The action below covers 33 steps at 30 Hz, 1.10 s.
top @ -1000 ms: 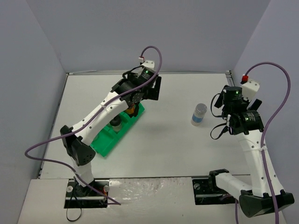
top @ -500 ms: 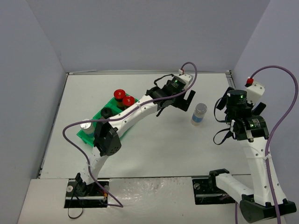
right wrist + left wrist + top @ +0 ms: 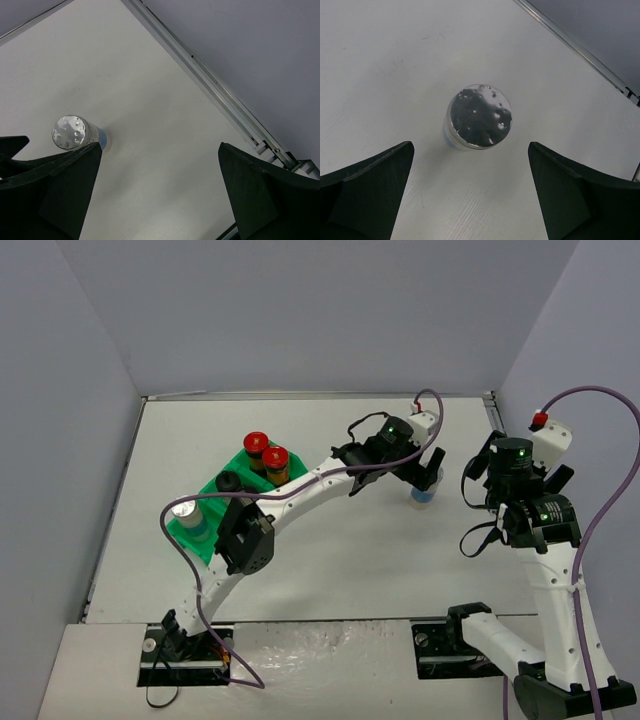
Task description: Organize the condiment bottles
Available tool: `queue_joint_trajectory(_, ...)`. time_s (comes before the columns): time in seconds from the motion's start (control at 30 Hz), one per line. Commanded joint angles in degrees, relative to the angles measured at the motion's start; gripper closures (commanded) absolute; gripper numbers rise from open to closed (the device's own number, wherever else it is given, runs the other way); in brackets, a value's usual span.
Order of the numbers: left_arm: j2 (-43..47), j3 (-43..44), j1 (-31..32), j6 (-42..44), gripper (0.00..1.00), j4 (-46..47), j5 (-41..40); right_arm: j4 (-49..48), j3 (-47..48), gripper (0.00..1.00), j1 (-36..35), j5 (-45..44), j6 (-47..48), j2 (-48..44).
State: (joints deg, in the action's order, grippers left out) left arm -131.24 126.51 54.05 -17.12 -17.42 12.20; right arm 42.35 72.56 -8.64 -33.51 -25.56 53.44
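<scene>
From above, the left hand had swung away from the tray at 9 o'clock, reaching the lone jar at 3 o'clock on the desk.

Left wrist: its fingers stood spread wide either side of the jar without touching, so a grasp seemed next.

Right wrist: the right hand hung open, the jar at its 9 o'clock.
</scene>
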Motion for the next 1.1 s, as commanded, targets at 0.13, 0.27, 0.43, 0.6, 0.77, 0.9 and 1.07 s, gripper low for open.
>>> queue_joint_trajectory(0.13, -1.0, 5.3, 0.6, 1.3, 0.04, 9.1, 4.1, -0.2, 2.1, 0.0, 0.3, -1.2, 0.2, -0.7)
queue_joint_trajectory(0.27, -2.2, 6.3, 0.7, 2.6, 0.03, 9.2, 3.8, 0.0, 1.5, 0.0, 0.3, -1.2, 0.2, -1.2)
queue_joint_trajectory(0.43, -3.6, 7.5, 0.7, 3.5, 0.03, 9.5, 4.3, 0.2, 1.0, 0.0, 0.3, -1.4, 0.4, -1.6)
queue_joint_trajectory(0.6, -5.8, 10.4, 0.7, 2.9, 0.03, 9.2, 5.1, 0.5, 1.2, 0.0, 0.3, -1.5, 0.6, -1.8)
queue_joint_trajectory(0.77, -7.5, 11.9, 0.9, 2.4, 0.03, 9.4, 5.7, 0.6, 1.2, 0.0, 0.3, -1.7, 0.9, -2.1)
queue_joint_trajectory(0.9, -8.6, 13.0, 1.1, 2.0, 0.03, 9.7, 6.0, 0.6, 1.0, 0.0, 0.3, -2.0, 1.1, -2.1)
queue_joint_trajectory(1.07, -9.6, 13.8, 1.1, 1.5, 0.03, 9.8, 6.3, 0.7, 1.1, 0.0, 0.3, -2.2, 1.4, -2.1)
